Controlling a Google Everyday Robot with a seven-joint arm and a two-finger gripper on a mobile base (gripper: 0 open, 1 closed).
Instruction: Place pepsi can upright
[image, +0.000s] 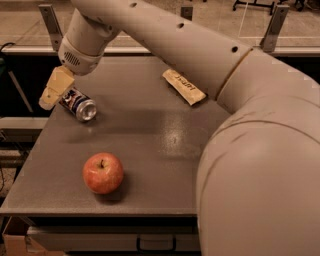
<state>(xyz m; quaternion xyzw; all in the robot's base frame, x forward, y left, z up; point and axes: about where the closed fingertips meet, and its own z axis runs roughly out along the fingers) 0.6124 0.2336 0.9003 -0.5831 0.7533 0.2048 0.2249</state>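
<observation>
The pepsi can (80, 104) lies on its side near the left edge of the grey table (150, 130), its silver top facing front right. My gripper (55, 90) hangs at the can's rear left end, its tan fingers (56, 86) over the can's back part. The arm reaches in from the right and fills the right side of the view.
A red apple (103, 172) sits on the table near the front left. A brown snack bag (184, 86) lies at the back, partly hidden behind my arm. The table's left edge is close beside the can.
</observation>
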